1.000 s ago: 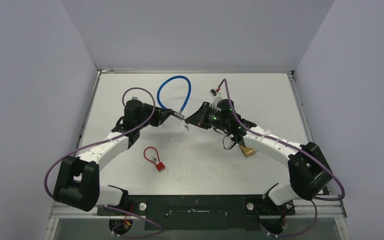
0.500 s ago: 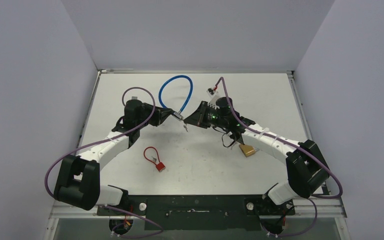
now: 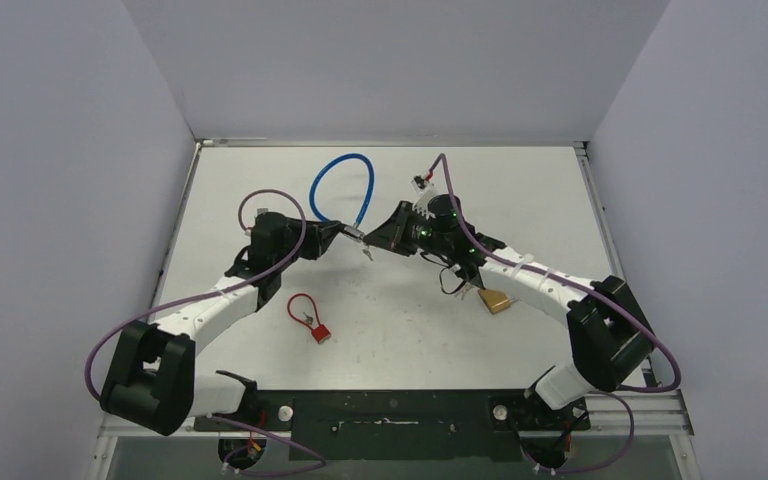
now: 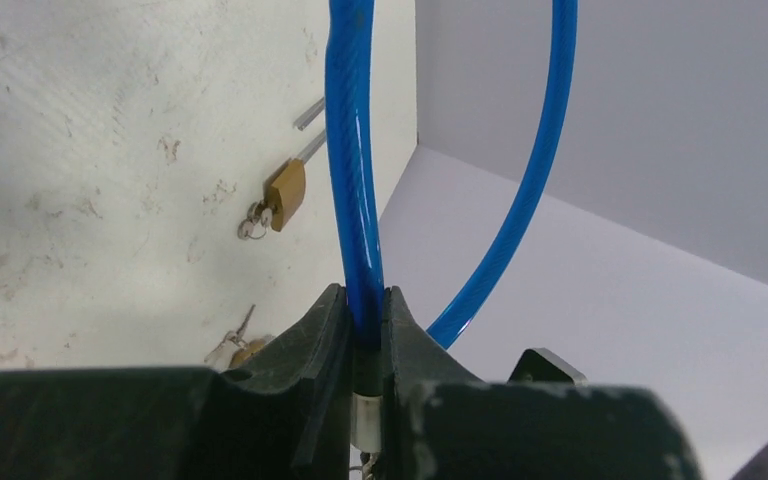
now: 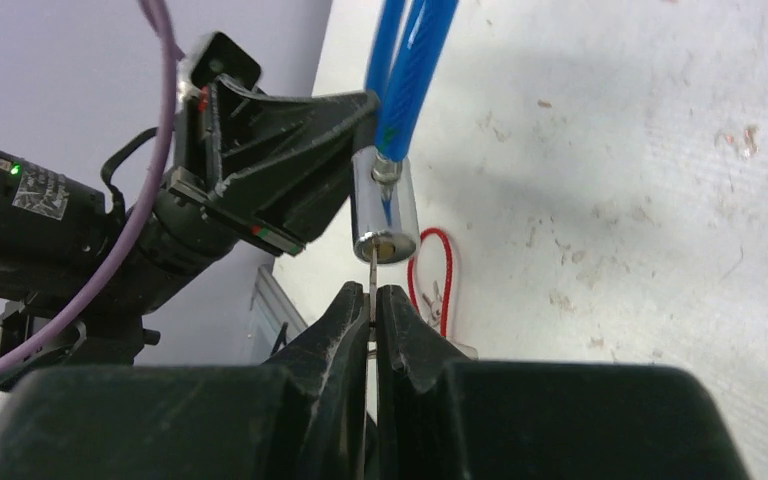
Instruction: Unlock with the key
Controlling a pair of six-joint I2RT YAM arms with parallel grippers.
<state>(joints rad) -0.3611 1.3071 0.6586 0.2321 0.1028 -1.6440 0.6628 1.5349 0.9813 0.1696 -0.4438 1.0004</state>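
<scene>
The left fingers (image 4: 322, 335) are clamped on the blue cable lock (image 4: 352, 150) just above its chrome cylinder (image 5: 385, 212). They hold it lifted over the middle of the counter (image 3: 550, 195), with its end face turned toward the right arm. The right fingers (image 5: 345, 322) are pinched together on the key (image 5: 371, 272), whose thin blade has its tip at that end face; whether it has entered the keyway cannot be told.

The step in hand looks like insertion. To do it well, the blade should line up with the cylinder's axis before any push, since the cable is likely springy and a skewed push could swing the cylinder aside. The left arm should brace firmly while the right advances slowly and straight, turning only once the blade is fully seated. The red lock (image 3: 310, 318) and brass padlock (image 3: 496, 301) lie well apart from this.
</scene>
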